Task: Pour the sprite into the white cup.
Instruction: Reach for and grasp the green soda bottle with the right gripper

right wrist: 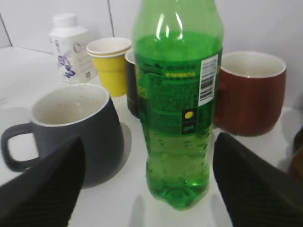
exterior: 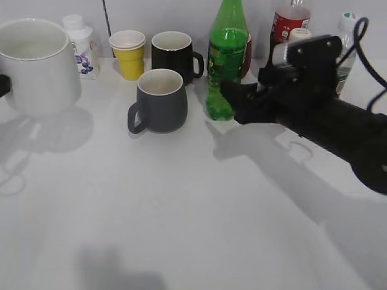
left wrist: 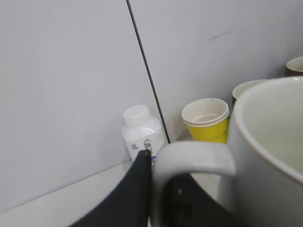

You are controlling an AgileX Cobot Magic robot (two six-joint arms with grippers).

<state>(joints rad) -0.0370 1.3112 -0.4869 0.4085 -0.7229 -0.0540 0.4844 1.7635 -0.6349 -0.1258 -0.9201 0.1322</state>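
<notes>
The sprite [right wrist: 177, 109] stands upright just right of the counter's centre, dead ahead between the right pincer's [right wrist: 147, 184] wide-open empty fingers, while the left pincer [left wrist: 156, 189] grips the white cup's [exterior: 36, 66] handle far left.

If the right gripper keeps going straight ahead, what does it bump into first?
Most likely the sprite. It stands upright between the open jaws of the right gripper, directly ahead. The red mug sits behind it, further back.
</notes>
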